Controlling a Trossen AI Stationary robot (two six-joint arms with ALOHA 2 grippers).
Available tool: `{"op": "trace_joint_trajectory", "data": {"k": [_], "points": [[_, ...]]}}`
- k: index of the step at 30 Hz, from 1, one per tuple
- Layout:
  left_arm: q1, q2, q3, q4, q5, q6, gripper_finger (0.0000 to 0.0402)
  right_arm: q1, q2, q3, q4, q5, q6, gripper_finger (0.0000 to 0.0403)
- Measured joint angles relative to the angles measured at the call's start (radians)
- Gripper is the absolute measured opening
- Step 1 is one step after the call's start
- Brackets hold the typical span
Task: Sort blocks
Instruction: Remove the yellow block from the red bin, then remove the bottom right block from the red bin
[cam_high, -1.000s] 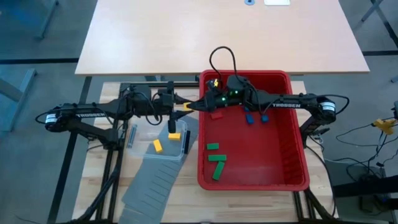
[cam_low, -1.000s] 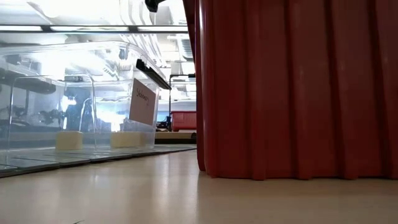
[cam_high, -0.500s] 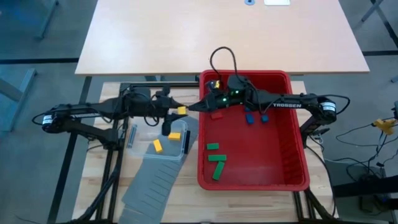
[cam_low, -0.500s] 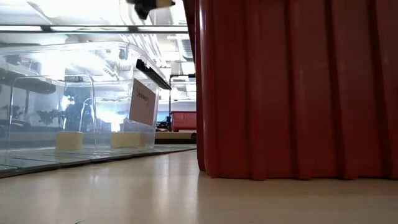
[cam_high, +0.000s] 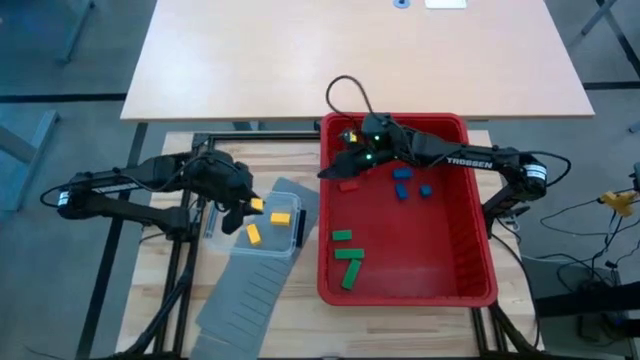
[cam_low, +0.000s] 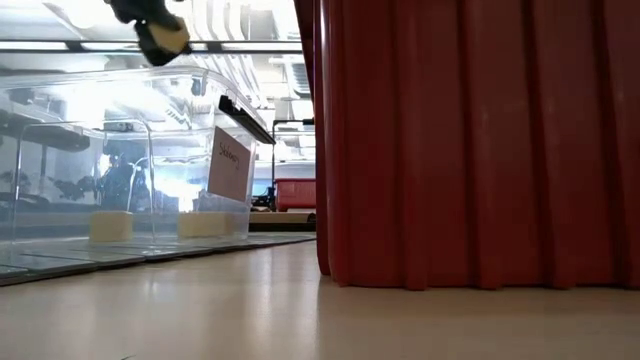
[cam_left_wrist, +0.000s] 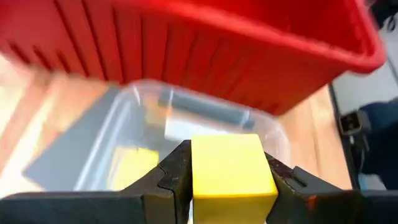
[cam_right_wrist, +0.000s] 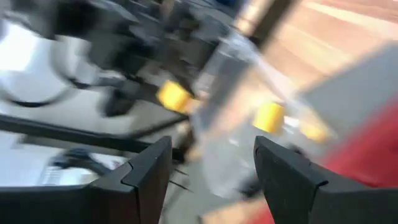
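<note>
Yellow block (cam_left_wrist: 231, 168): sitting clamped in the left end effector (cam_high: 245, 207), hanging over the clear tub (cam_high: 222, 236), which is lying directly beneath and already holding two yellow blocks (cam_high: 253, 234). Right end effector (cam_high: 328, 172): gaping wide and empty, hovering over the red bin (cam_high: 480, 250) by a red block (cam_high: 348, 185); green blocks (cam_high: 348, 262) and blue blocks (cam_high: 402, 181) lying loose inside.

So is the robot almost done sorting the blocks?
Not yet. Two yellow blocks already lie in the clear tub. The left gripper holds a third yellow block above it. The right gripper hangs open and empty over the red bin, where green blocks, blue blocks and a red block wait.
</note>
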Motion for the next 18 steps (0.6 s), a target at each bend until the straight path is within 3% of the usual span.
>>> {"op": "trace_joint_trajectory", "data": {"k": [6,13,18], "points": [[0.0,0.015,-0.008,-0.103,0.008,-0.058,0.011,-0.039,-0.031,0.0,-0.337,0.023,-0.138,0.0194],[0.0,0.068,-0.013,-0.14,0.003,-0.102,0.0195,-0.059,-0.056,0.0,-0.794,0.293,-0.298,0.0188],[0.0,0.106,-0.013,-0.141,-0.007,-0.12,0.024,-0.078,-0.055,-0.004,-1.008,0.481,-0.348,0.019]]}}
